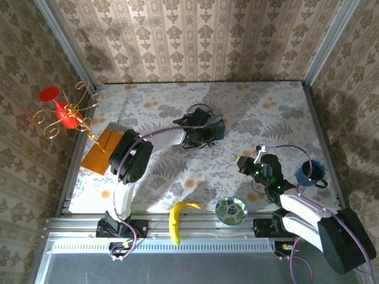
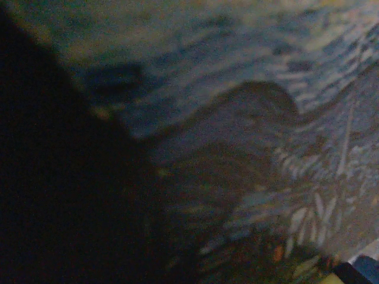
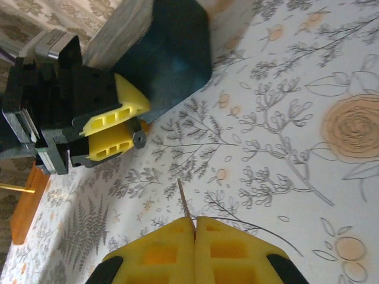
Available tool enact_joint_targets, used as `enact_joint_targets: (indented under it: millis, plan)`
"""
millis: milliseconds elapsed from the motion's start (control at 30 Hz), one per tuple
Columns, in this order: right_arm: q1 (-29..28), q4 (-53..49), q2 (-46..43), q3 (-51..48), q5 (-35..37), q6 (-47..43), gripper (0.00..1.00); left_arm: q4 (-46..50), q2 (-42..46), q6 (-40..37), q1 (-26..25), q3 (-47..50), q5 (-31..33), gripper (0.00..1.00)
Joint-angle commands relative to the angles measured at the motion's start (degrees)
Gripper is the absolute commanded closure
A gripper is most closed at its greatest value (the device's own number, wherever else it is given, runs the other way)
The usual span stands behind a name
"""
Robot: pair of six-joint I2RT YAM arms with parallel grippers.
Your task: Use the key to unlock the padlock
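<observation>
My right gripper [image 3: 194, 222] is shut on the key [image 3: 184, 197]. Its thin metal blade sticks out from between the yellow fingers, over the flowered tablecloth. Up and to the left of the blade are my left gripper's yellow fingers [image 3: 112, 130], nearly together. A tiny dark grey piece with a hole sits at their tips and looks like the padlock [image 3: 138, 139]. Behind them stands the blue painted box [image 3: 172, 59]. From above, the left gripper [image 1: 208, 131] is at the table's middle and the right gripper [image 1: 243, 161] lies a short way to its right. The blurred box surface [image 2: 237, 71] lies close in front of the left wrist camera.
A blue mug [image 1: 310, 173] stands at the right edge. A small patterned bowl [image 1: 231, 210] and a banana [image 1: 177, 219] lie near the front. An orange block [image 1: 102, 151], a gold candle holder [image 1: 74, 115] and a red vase [image 1: 59, 106] crowd the left side.
</observation>
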State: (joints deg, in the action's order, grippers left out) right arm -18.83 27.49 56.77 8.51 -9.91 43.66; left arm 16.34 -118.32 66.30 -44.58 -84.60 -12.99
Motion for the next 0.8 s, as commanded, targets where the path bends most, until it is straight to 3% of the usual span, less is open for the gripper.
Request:
enact_joint_targets:
  millis: [0,267,467,767]
  plan:
    - [-1.9,7.2,4.0,0.8,-1.8,-1.6,1.0,-3.1,2.6,6.0,-0.2,1.2,-5.6,1.0]
    - [-9.6,17.1,15.6,5.7,4.7,-5.2,1.0,-8.6,3.0,12.2,-0.2,3.8,-8.6,1.0]
    - [-9.9,21.4,21.1,7.8,7.5,-5.7,1.0,-11.3,3.1,14.8,0.3,5.2,-11.0,1.0]
    - [-10.0,21.1,22.0,8.7,14.3,-6.8,1.0,-13.3,3.9,16.3,0.8,6.5,-11.9,1.0]
